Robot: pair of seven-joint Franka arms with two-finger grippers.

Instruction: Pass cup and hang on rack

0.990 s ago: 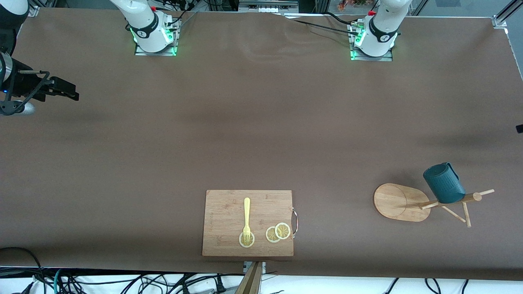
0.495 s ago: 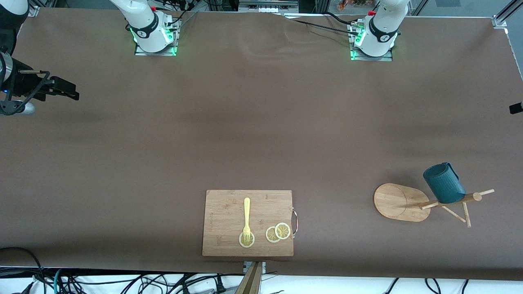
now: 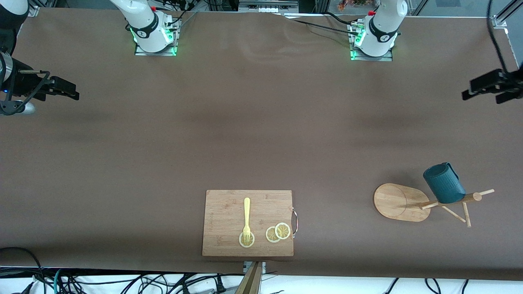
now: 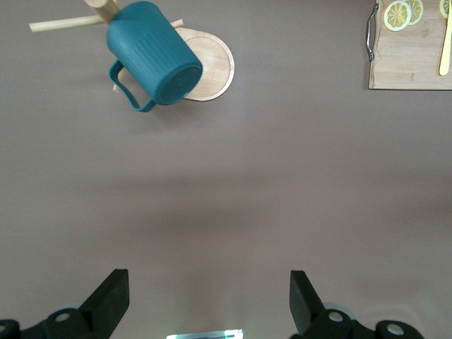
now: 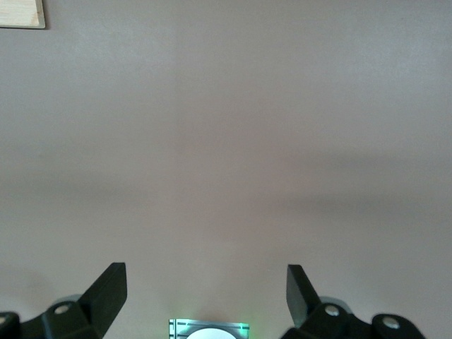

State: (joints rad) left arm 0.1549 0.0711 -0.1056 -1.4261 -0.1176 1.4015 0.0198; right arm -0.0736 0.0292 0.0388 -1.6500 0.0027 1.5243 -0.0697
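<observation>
On the table's left-arm end, as the front view shows it, the rack (image 3: 402,201) stands with its oval base on the brown table (image 3: 261,134) and the cup (image 3: 443,183) hung on one of its pegs, tilted, its mouth turned down toward the base. Toward the middle of the table, near the front camera, lies a wooden cutting board (image 3: 229,241) carrying a yellow fork (image 3: 246,216) and lemon slices (image 3: 278,232) (one slice sits under the fork's tines). Both arms are pulled out to the table's ends: the left gripper (image 3: 486,87) hangs over the edge at its own end, well apart from the cup, and the right gripper (image 3: 61,90) waits over the other end.

From the left wrist view, the left gripper (image 4: 208,300) has its fingers spread wide with nothing between them, bare table beneath; the cup (image 4: 154,53) shows on the rack (image 4: 208,63), handle out to the side, and the board's corner (image 4: 406,63) is visible too.

From the right wrist view, the right gripper (image 5: 205,293) is likewise spread and empty over bare table.
</observation>
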